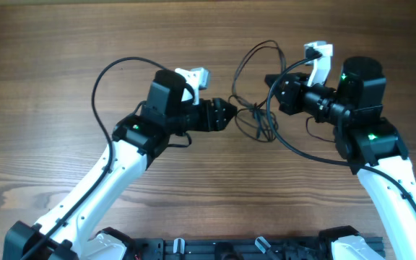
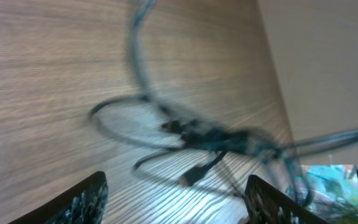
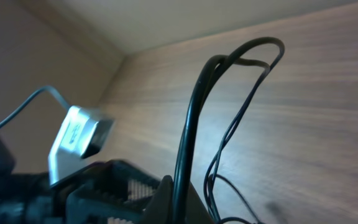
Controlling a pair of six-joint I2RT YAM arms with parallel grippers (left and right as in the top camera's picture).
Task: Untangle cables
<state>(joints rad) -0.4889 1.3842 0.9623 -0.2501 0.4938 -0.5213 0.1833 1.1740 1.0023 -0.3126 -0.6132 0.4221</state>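
Expect motion blur in the left wrist view: the thin black cables (image 2: 210, 140) smear into a knot above the wood-grain table (image 2: 42, 74), ahead of the left gripper (image 2: 176, 183), whose jaws stand spread and empty. The right gripper (image 3: 174, 190), cut off at the frame edge, clamps one glossy strand of the cables that loops upward.

The cables (image 1: 255, 119) are black. The bench (image 1: 49, 58) is mid-brown wood with darker, streaky grain. The left arm (image 1: 114, 180) and right arm (image 1: 399, 184) are white with black joints and small green lights (image 1: 136, 129). The left fingers (image 2: 82, 199) are black, speckled grey.
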